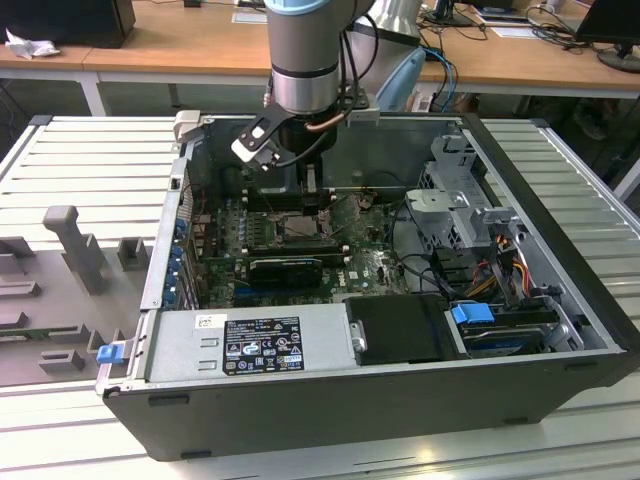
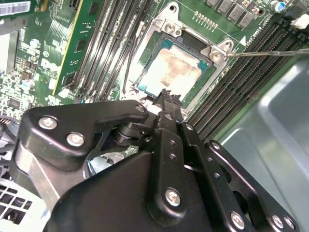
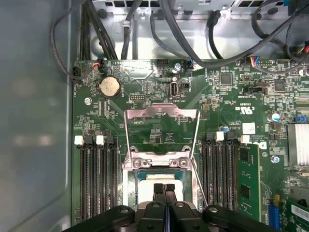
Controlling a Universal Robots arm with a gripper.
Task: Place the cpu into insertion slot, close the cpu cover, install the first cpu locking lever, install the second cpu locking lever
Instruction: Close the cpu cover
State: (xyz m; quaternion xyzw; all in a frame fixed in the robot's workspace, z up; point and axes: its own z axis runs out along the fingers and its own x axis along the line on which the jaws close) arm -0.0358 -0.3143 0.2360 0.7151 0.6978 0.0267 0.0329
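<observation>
One hand (image 3: 164,186), closed on nothing, tip over cpu (image 2: 174,72) edge | cpu cover (image 3: 161,114) raised open | memory slots (image 3: 94,179) flanking

From my console I see a pale worktable (image 1: 90,150) built of long ribbed metal slats, running right across the exterior view. Lying directly on it, about the middle, is a dark computer case (image 1: 400,405) set on its side with its open face up. I can see bare slats beyond it on both sides and along the near edge. On the exterior view's left, just beside the case, a grey moulded fixture plate (image 1: 40,330) rests flat on the slats, with an upright grey post (image 1: 68,240) rising from it.
</observation>
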